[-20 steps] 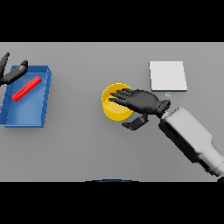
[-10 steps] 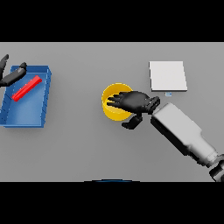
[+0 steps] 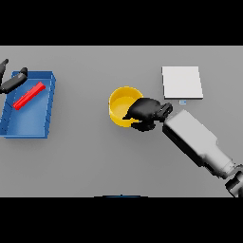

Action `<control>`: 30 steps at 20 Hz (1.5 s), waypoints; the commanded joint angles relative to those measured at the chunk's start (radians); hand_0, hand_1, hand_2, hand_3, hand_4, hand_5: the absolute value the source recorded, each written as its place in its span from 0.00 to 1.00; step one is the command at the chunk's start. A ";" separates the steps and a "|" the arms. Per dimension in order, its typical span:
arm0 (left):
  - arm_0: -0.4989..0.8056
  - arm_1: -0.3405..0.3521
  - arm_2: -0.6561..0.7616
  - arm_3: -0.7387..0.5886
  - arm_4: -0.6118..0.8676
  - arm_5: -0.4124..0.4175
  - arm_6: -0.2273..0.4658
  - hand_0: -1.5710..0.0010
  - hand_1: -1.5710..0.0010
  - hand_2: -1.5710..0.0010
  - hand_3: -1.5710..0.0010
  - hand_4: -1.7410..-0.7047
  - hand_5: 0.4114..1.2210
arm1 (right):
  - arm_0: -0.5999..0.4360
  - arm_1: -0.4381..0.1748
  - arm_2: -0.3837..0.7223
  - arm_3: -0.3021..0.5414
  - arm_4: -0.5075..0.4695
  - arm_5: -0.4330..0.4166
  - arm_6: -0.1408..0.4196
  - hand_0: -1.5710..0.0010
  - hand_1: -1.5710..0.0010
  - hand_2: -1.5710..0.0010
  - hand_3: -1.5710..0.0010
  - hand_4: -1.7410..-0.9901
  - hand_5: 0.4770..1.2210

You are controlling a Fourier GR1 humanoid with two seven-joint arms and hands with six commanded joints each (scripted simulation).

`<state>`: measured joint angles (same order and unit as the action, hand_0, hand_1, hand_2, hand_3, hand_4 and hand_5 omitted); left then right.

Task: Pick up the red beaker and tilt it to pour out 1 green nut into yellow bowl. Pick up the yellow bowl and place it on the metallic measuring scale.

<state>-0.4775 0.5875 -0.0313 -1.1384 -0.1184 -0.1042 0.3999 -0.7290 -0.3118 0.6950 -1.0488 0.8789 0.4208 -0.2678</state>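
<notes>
Tray [image 3: 45, 124] far left of bowl [image 3: 121, 105], red beaker [image 3: 28, 96] lying inside it. Scale [image 3: 182, 82] up right of bowl, clear path between. Right hand [image 3: 146, 111] curled round bowl's right rim. Left hand [image 3: 10, 81] at tray's top-left corner, fingers loose, holding nothing.

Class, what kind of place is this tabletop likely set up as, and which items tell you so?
Probably a lab-style weighing bench: a flat metallic scale, a yellow bowl under the right hand, and a blue tray holding a red beaker.
</notes>
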 commanded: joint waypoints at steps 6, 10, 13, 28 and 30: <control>-0.014 -0.003 -0.007 -0.011 -0.004 0.001 0.016 1.00 1.00 1.00 1.00 0.92 0.37 | -0.005 -0.010 0.004 -0.022 -0.020 0.051 0.027 0.10 0.10 0.16 0.28 0.07 0.95; -0.015 -0.002 -0.005 0.002 0.000 -0.008 0.010 1.00 1.00 1.00 1.00 0.93 0.36 | -0.014 -0.035 -0.014 -0.066 -0.046 0.079 0.020 0.04 0.04 0.12 0.24 0.03 0.98; -0.012 0.003 -0.003 -0.002 -0.002 -0.005 0.006 1.00 1.00 1.00 1.00 0.93 0.36 | -0.022 -0.060 -0.034 -0.114 -0.063 0.110 0.038 0.02 0.02 0.08 0.26 0.01 0.99; -0.021 -0.011 0.009 -0.040 0.039 -0.013 0.055 1.00 1.00 1.00 1.00 0.88 0.39 | -0.023 -0.210 -0.179 -0.199 -0.082 0.101 0.140 0.01 0.00 0.03 0.26 0.00 1.00; -0.012 -0.005 0.020 -0.046 0.048 -0.013 0.063 1.00 1.00 1.00 1.00 0.87 0.40 | -0.042 -0.221 -0.201 -0.151 -0.075 0.062 0.141 0.01 0.00 0.02 0.26 0.00 1.00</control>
<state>-0.4895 0.5826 -0.0118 -1.1847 -0.0702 -0.1167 0.4636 -0.7713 -0.5334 0.4942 -1.1998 0.8049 0.4819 -0.1237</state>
